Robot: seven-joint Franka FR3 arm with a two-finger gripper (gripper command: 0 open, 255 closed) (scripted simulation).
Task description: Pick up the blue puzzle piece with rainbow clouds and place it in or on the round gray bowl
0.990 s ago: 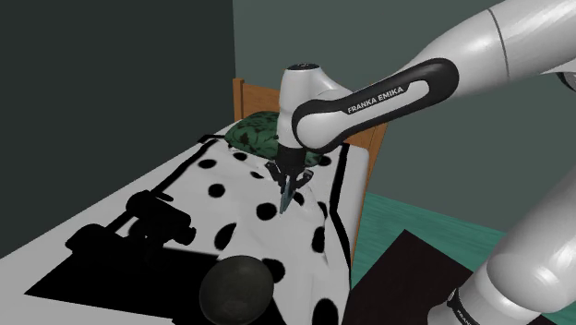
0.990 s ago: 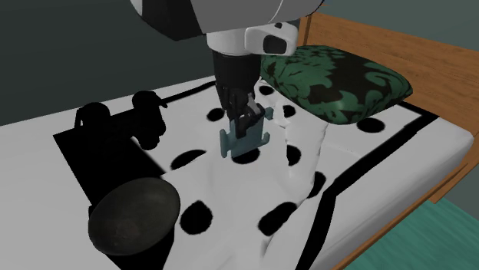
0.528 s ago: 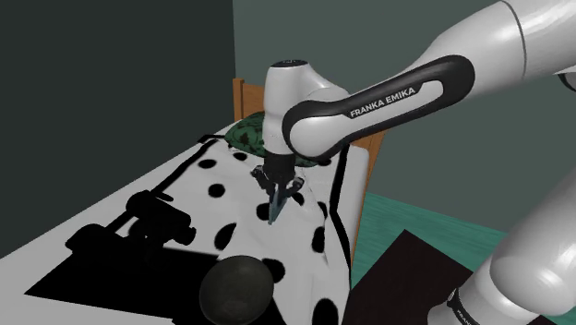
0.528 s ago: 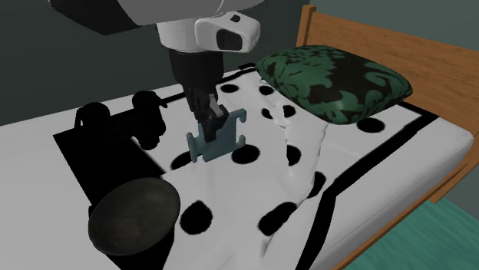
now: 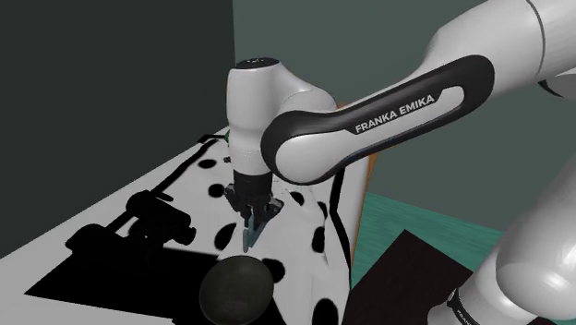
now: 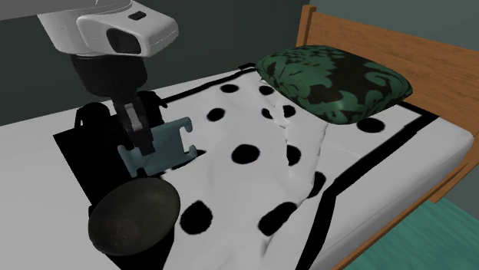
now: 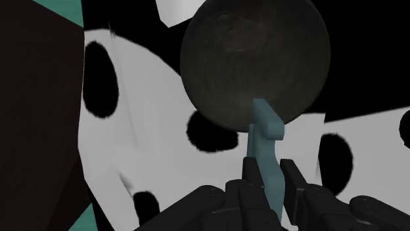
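1. The room had a dark green wall (image 5: 369,46) and a teal floor (image 5: 406,222).
2. A bed with a wooden headboard (image 6: 399,42) stood there.
3. The bed cover (image 6: 384,146) was white with big black spots and a black line near its edge.
4. A green and black patterned pillow (image 6: 334,80) lay at the head of the bed.
5. A round dark gray bowl (image 6: 134,215) sat on the cover, in the second exterior view's lower left.
6. The gripper (image 6: 138,138) hung above the bed, close to the bowl.
7. Its two black fingers were pressed tight on a blue-gray puzzle piece (image 6: 161,149).
8. The piece was up in the air, not touching the cover.
9. It stood on its edge between the fingers, and its knobs showed in the second exterior view.
10. In the shoulder view the piece (image 5: 249,238) hung under the gripper (image 5: 251,222), just above the bowl (image 5: 235,288).
11. In the wrist view the piece (image 7: 266,151) stuck out past the gripper (image 7: 268,180), and its tip lay over the bowl (image 7: 253,62).
12. A lumpy black shape (image 5: 162,217) sat on the cover near the bowl; I could not tell what it was.
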